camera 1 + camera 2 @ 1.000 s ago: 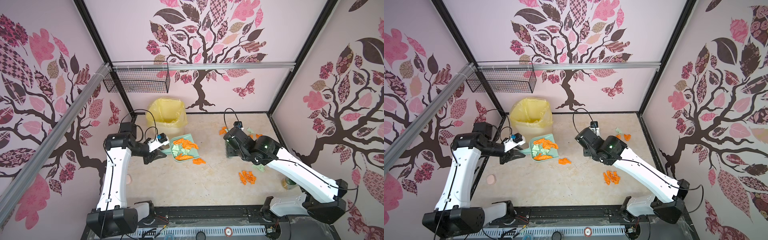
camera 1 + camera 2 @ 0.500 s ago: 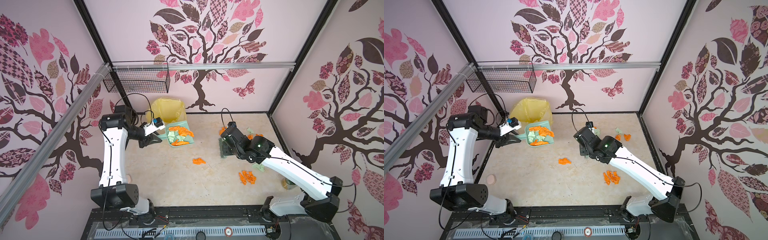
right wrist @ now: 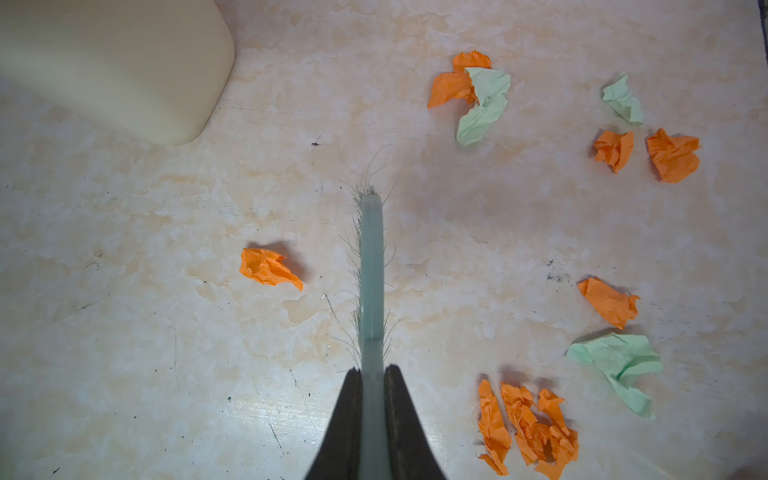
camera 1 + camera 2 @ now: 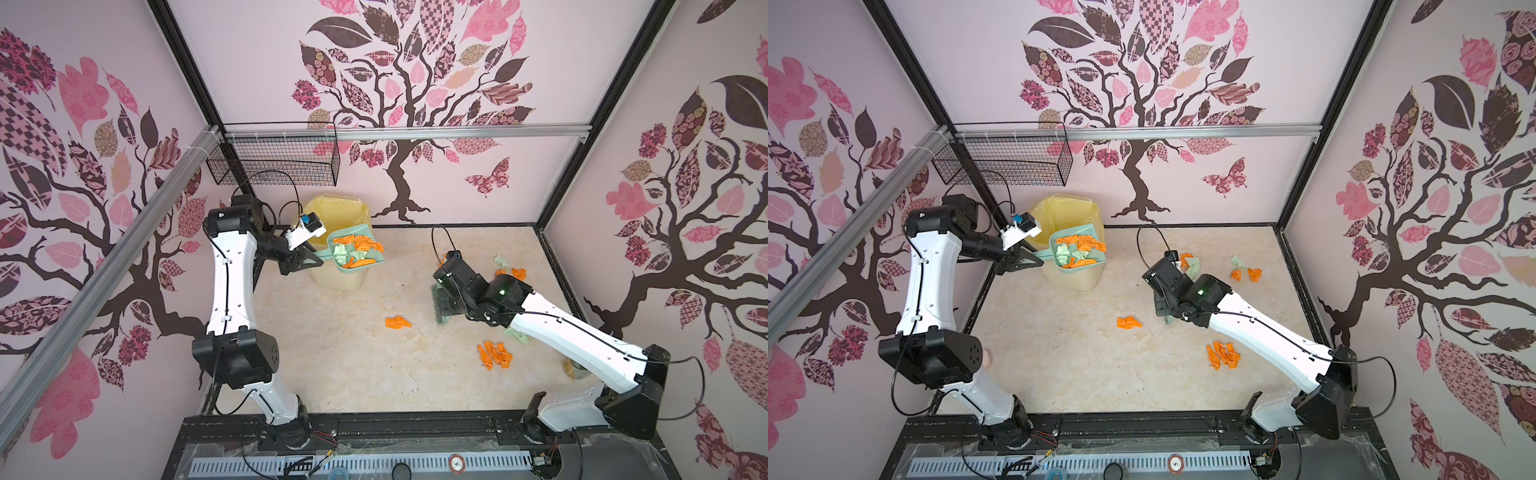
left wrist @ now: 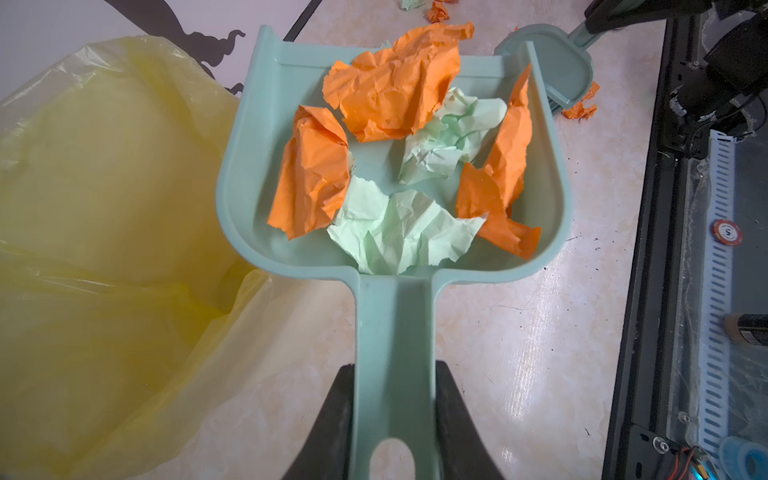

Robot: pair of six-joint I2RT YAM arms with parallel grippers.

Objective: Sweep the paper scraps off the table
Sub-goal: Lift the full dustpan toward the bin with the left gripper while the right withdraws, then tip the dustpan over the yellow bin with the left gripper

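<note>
Top views: high, facing down, whole table [image 4: 353, 374]. Wrist views: close above it.

place: robot lab cell | cues: frame rails [image 4: 183, 62], decal walls [image 4: 415, 83], arms [image 4: 230, 270]

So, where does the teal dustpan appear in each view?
A top view: dustpan left of centre, overlapping the bin.
A top view: dustpan in the same place.
Left wrist: fills the centre.
Right wrist: not in it.
Shared landmark: the bin, in all four.
</note>
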